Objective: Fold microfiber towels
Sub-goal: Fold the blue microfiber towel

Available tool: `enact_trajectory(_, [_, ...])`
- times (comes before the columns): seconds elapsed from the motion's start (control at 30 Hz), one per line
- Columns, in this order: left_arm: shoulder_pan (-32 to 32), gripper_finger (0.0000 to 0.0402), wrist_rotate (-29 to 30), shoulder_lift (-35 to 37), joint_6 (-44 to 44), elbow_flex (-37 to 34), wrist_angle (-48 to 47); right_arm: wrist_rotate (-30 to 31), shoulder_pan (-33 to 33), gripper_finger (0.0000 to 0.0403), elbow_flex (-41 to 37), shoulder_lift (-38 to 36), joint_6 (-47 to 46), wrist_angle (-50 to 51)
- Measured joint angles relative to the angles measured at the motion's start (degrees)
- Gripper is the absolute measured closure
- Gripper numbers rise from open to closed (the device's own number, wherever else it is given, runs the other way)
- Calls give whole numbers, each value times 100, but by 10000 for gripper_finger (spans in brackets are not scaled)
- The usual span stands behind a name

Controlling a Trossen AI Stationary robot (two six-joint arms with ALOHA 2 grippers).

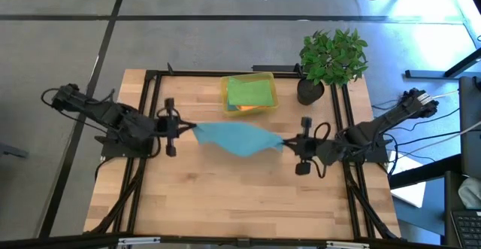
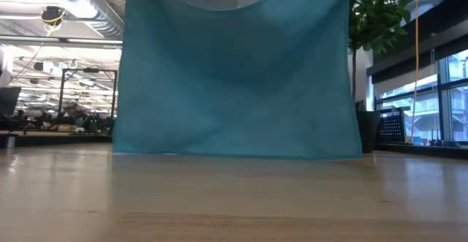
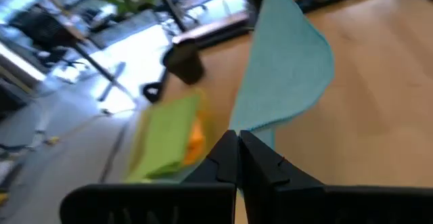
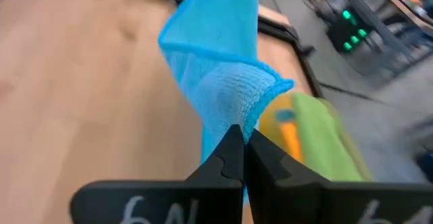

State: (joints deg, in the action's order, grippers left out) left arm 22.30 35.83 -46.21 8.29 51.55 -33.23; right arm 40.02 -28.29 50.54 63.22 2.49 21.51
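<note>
Two pincers, one teal-blue towel stretched between them above the table.
Left pincer [image 1: 183, 126] and right pincer [image 1: 288, 141] each pinch a top corner of the teal-blue towel [image 1: 239, 138], which hangs over the table [image 1: 225, 196] with its lower edge near the wood; keep corners level and taut, lower it flat before folding; one yellow bin [image 1: 270, 102] holds one green towel [image 1: 249, 92] over an orange one [image 3: 195, 139]; one potted plant [image 1: 333, 56].

Wood table [image 1: 225, 196]; yellow plastic bin [image 1: 272, 91] at far edge; potted plant [image 1: 331, 57] beside it, rt.
</note>
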Motion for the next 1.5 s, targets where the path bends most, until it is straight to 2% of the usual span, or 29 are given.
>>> enact_trajectory(0.27, [994, 402, -715, -202, -1382, -574, -15, -836, -534, 401, -920, -1, -413, -1500])
enact_trajectory(0.53, [2016, 402, -928, -890, -2877, -1139, 446, -1759, -998, 400, -2055, 360, -1305, -3506])
enact_trajectory(0.7, [2389, 402, -976, -1307, -2823, -1107, 910, -1874, -1100, 400, -2198, 571, -1401, -4106])
enact_trajectory(0.9, [2449, 402, -516, -1295, -2487, -854, 969, -2020, -1093, 400, -1958, 481, -1134, -4116])
enact_trajectory(1.03, [2451, 402, -519, -1297, -2428, -837, 979, -2286, -1095, 397, -1947, 568, -1689, -3904])
enact_trajectory(1.17, [2453, 402, -517, -1368, -2454, -837, 1023, -2324, -1094, 366, -1945, 949, -2217, -3792])
enact_trajectory(1.4, [2448, 402, -193, -1554, -2581, -837, 1030, -2358, -868, 285, -1945, 1983, -2723, -4356])
enact_trajectory(1.5, [2430, 402, -185, -1728, -2600, -837, 1023, -2767, -634, 264, -1945, 2407, -2990, -4705])
